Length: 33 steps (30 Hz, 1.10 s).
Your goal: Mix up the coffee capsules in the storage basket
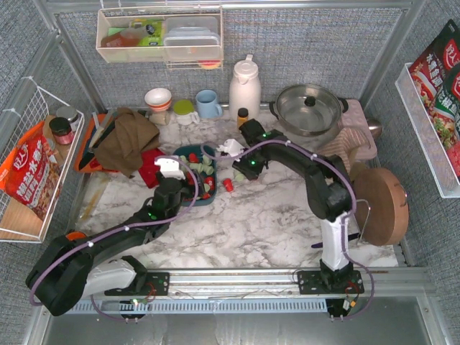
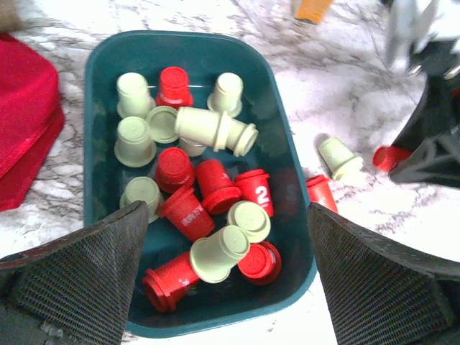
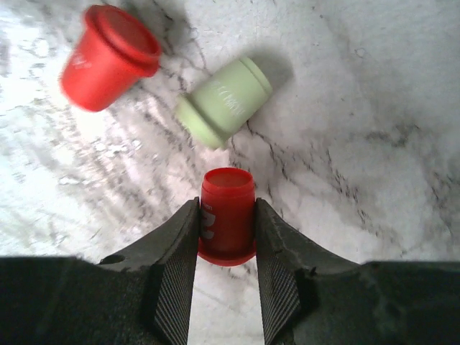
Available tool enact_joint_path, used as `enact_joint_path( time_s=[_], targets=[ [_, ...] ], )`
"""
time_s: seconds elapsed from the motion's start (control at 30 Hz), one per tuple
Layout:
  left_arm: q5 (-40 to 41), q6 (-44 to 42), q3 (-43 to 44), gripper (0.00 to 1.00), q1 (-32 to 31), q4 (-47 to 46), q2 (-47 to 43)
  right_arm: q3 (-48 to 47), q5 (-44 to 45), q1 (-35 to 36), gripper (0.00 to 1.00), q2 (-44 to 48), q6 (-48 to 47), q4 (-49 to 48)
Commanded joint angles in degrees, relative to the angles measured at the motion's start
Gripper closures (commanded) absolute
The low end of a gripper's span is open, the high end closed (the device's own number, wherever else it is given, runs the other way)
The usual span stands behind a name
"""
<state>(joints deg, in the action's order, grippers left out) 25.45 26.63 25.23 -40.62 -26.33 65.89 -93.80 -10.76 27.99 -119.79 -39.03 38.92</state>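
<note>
The dark teal storage basket point(image 1: 188, 152) point(image 2: 100, 144) lies left of centre and holds several red and mint green coffee capsules point(image 2: 215, 122). My left gripper point(image 2: 228, 219) point(image 1: 185, 188) hovers open and empty over the basket's near end. My right gripper point(image 3: 227, 210) point(image 1: 233, 178) is shut on a red capsule point(image 3: 227, 205) just above the marble, right of the basket. That capsule also shows in the left wrist view point(image 2: 387, 157). Loose on the marble lie a green capsule point(image 3: 224, 102) point(image 2: 341, 158) and another red capsule point(image 3: 108, 57) point(image 2: 320, 191).
A red cloth point(image 2: 21, 122) and a brown cloth point(image 1: 126, 140) lie left of the basket. Behind it stand a small dark-capped orange bottle point(image 1: 243, 115), a white jug point(image 1: 244, 86), cups point(image 1: 208, 104) and a lidded pot point(image 1: 309, 108). A round wooden board point(image 1: 381, 205) lies at right.
</note>
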Motion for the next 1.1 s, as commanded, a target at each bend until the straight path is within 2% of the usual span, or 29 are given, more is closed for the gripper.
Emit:
enact_joint_path(
  time_s=[0.0,0.17,0.27,0.43,0.63,0.83,1.07],
  targets=[
    [-7.6,-5.2,-1.2,0.01,-0.1,-7.8,0.2,5.7,-2.4,0.0,0.66,8.6,4.7,-5.5],
    [-16.3,-15.7,-4.1,0.01,-2.5,-21.8,2.1,16.7,-4.2,0.0,0.69,23.3,15.8,-14.2],
    [-18.7,-26.3,-5.0,0.01,-6.4,-30.5,5.4,24.7,-5.2,0.0,0.69,31.8,26.6,-22.0],
    [-24.9,-44.5,-6.5,0.01,-12.6,-46.5,14.1,35.5,-11.7,0.1,0.69,42.7,43.8,-34.3],
    [-33.6,-48.3,-9.5,0.01,-14.0,-67.8,22.9,43.2,-15.4,0.4,0.69,50.9,53.4,-39.4],
    [-34.0,-50.2,-7.6,0.01,-16.1,-67.6,25.2,47.9,-18.5,1.2,0.69,54.2,59.1,-43.7],
    [-33.5,-51.6,-5.7,0.01,-17.8,-67.6,26.3,48.8,-19.6,2.4,0.69,52.8,60.9,-45.8]
  ],
)
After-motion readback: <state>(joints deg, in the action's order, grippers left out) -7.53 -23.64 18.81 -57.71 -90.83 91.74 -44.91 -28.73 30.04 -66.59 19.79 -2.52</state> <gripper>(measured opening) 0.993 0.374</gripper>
